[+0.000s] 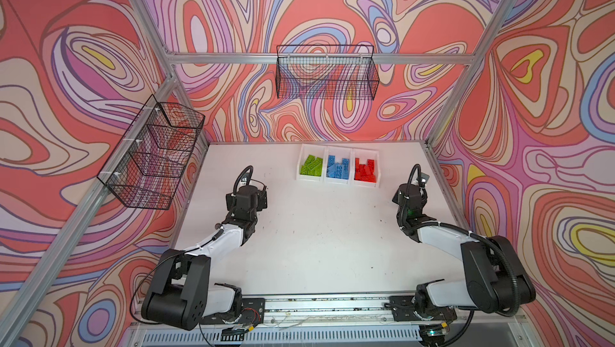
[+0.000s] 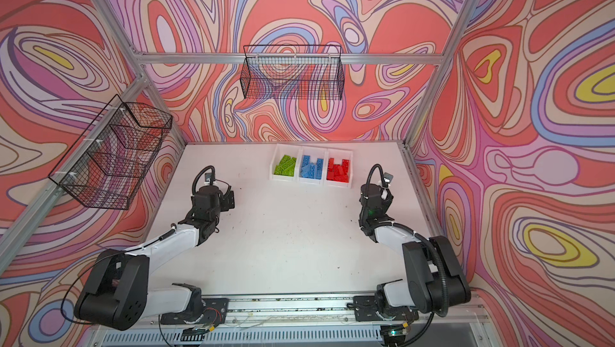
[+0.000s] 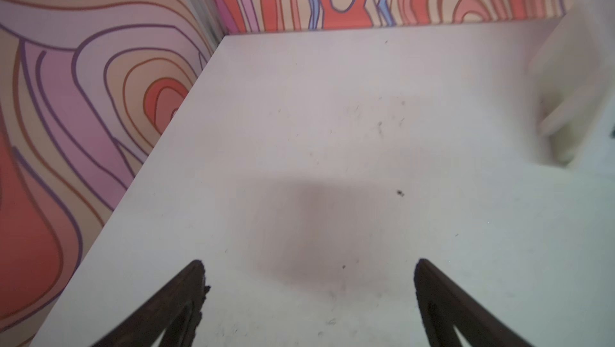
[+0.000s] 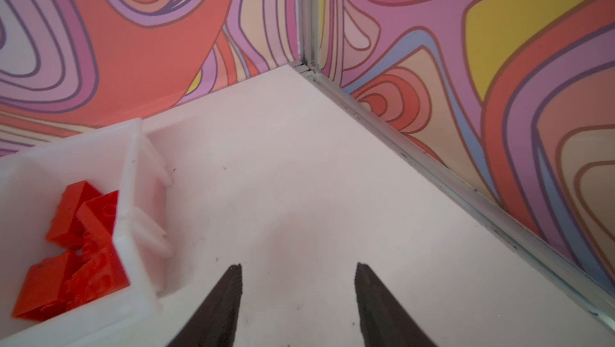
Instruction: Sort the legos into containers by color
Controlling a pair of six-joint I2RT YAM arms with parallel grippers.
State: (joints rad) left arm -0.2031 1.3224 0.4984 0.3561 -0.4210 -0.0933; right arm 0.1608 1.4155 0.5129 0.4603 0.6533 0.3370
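A: Where were the legos [image 1: 338, 169]?
B: All in the containers [image 1: 312, 149] at the far edge of the tabletop [image 1: 316, 245]: green left, blue middle, red right.
A: And the jaws?
B: The left jaws stood wide apart, empty. The right jaws were parted too, holding nothing, near the red-filled container.

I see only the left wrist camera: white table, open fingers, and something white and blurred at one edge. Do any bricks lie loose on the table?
Observer: No. In both top views the table carries no loose brick; all legos sit in the containers.
Operator: Are the colours kept apart?
Observer: Yes. Green legos are on the left, blue legos in the middle and red legos on the right, one colour per compartment.
Operator: And the other arm?
Observer: The right gripper is open and empty, above bare table beside the compartment with the red ones.
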